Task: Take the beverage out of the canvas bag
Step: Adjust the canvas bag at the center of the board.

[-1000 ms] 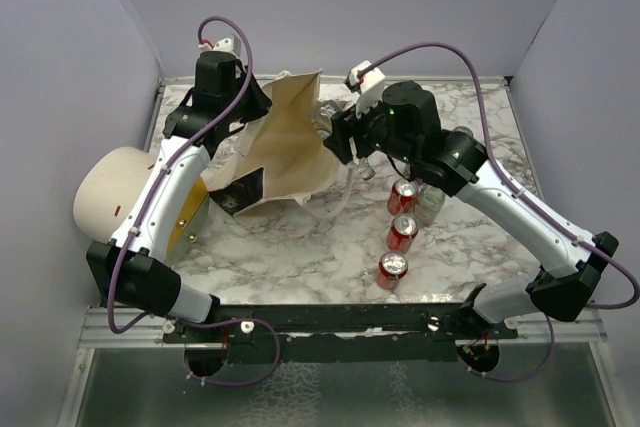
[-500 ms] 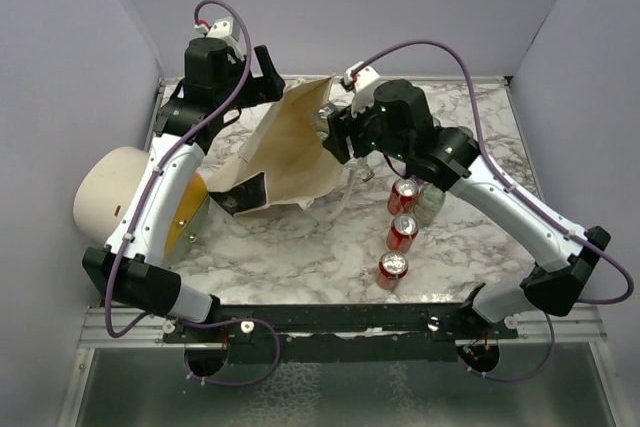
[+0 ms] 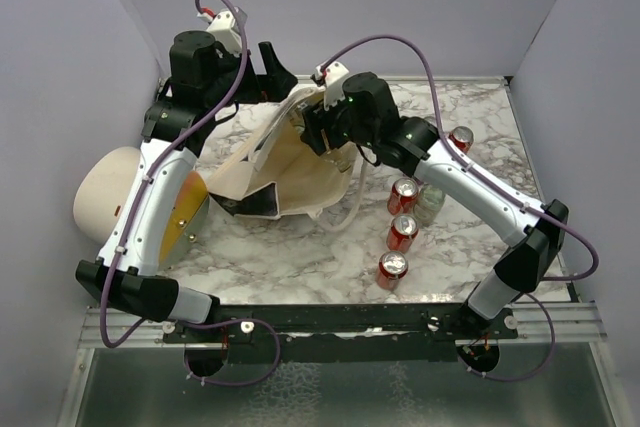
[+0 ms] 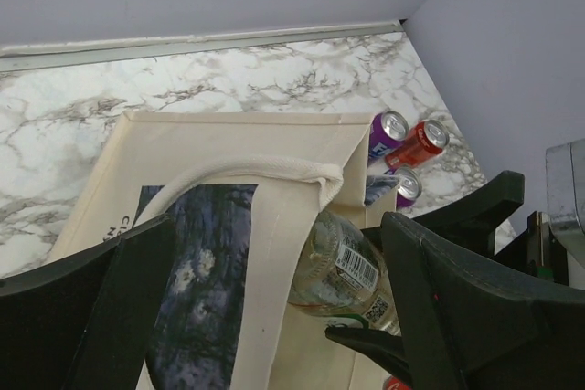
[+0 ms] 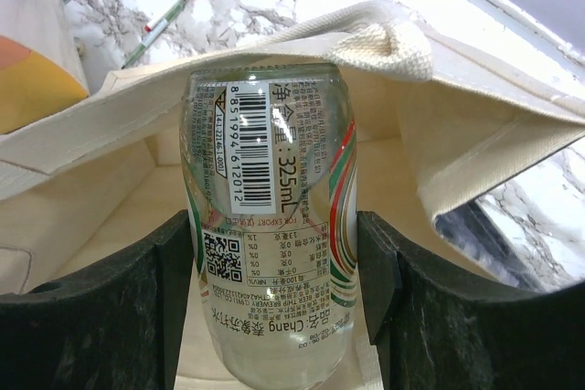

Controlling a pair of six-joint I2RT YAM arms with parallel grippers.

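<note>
The canvas bag (image 3: 290, 172) lies on its side on the marble table, mouth toward the right arm, its dark printed panel (image 4: 196, 262) facing up. In the right wrist view my right gripper (image 5: 274, 258) is shut on a clear glass beverage bottle (image 5: 274, 180) with a white barcode label, its far end inside the bag's mouth (image 5: 393, 52). The same bottle (image 4: 343, 267) shows at the bag's opening in the left wrist view. Behind and above the bag hangs my left gripper (image 3: 272, 72), open wide, fingers (image 4: 475, 317) apart from the cloth and holding nothing.
Three red cans (image 3: 402, 232) stand in a row right of the bag with a clear bottle (image 3: 432, 202) beside them; another can (image 3: 461, 137) is farther back. A cream cylinder (image 3: 110, 187) lies at the left wall. A red-capped pen (image 5: 169, 8) lies beyond the bag.
My left gripper opened, let go of the bag's upper edge and drew up and back. The bag sagged lower. My right gripper, still holding the bottle, shifted left at the bag's mouth.
</note>
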